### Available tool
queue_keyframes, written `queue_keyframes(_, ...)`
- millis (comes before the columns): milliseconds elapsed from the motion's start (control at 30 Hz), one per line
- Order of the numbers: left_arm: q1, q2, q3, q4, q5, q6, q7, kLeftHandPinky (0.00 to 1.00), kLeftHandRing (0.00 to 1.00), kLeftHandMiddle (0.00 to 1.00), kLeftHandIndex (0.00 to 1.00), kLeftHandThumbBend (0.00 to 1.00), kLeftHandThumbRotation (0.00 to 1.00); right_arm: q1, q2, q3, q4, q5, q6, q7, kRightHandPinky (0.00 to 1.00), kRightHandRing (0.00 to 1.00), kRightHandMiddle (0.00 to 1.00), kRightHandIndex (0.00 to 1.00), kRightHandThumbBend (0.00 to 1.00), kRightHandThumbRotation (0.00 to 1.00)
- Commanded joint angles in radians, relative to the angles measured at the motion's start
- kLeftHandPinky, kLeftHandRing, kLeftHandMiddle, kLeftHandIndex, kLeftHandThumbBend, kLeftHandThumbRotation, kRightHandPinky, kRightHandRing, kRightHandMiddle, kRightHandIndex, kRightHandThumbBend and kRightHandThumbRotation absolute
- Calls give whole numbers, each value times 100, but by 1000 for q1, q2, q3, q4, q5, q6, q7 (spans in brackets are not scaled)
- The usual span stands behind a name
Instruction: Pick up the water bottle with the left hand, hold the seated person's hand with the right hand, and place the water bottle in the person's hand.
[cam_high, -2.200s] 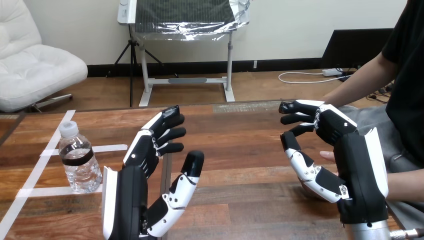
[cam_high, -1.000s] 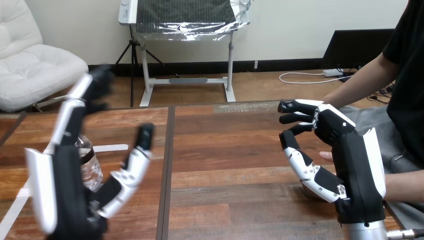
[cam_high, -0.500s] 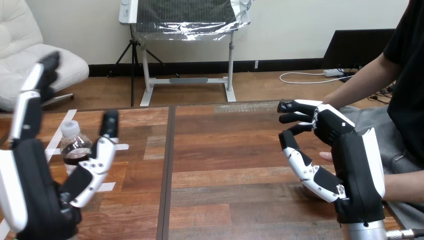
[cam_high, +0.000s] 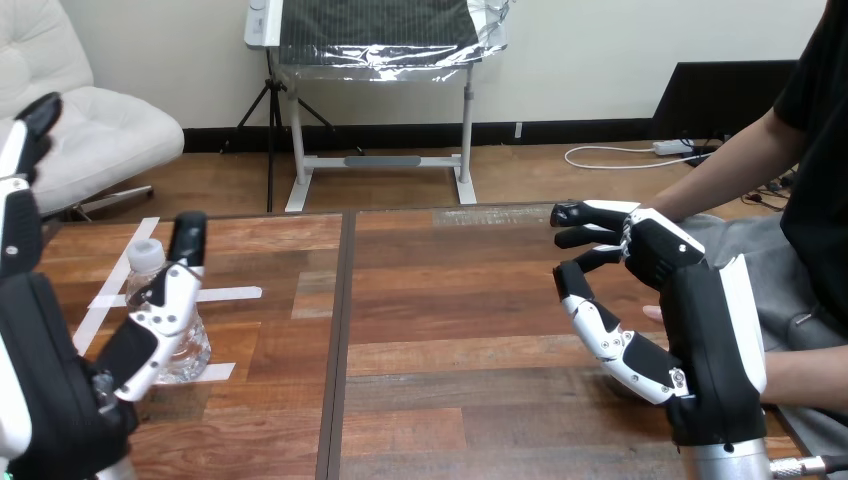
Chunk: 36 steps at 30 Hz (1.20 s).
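Note:
A clear water bottle (cam_high: 187, 347) with a white cap and dark label stands upright on the wooden table (cam_high: 450, 300) at the left. My left hand (cam_high: 45, 400) is open beside it, its thumb (cam_high: 165, 300) crossing in front of the bottle and its fingers (cam_high: 20, 190) raised at the left edge. My right hand (cam_high: 700, 330) hovers at the right with its back to the camera, fingers (cam_high: 590, 215) relaxed and spread, holding nothing. A tip of the person's hand (cam_high: 652, 312) peeks out beside its palm; I cannot tell whether they touch.
White tape lines (cam_high: 230, 293) mark the table around the bottle. A dark seam (cam_high: 340, 330) runs front to back between two tabletops. The person's forearm (cam_high: 810, 375) lies at the lower right, another arm (cam_high: 730, 170) reaches down behind my right hand.
My left hand has swung from the table's middle to the left and up beside the bottle, thumb now across its front. My right hand and the person's hand have stayed put.

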Motion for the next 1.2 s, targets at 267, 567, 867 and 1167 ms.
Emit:
queue_keyframes(267,-128,73,34,151,16,24,0,85,85,86,87,70,39,-73,6,-3,2,6,-13,-9,51,63,68,63,38,17)
queue_keyframes(567,-189,112,36,261,-7,77,-52,81,84,85,87,75,41,-74,4,-5,2,-6,-15,-13,52,64,68,63,37,17)
queue_keyframes(867,-249,141,31,359,-39,148,-121,78,83,84,85,80,41,-76,3,-8,2,-7,-12,-15,52,63,68,63,38,17)
queue_keyframes(1167,-316,180,15,473,-44,201,-165,77,82,84,84,83,39,-78,1,-9,2,-2,-10,-12,52,63,68,63,39,17)
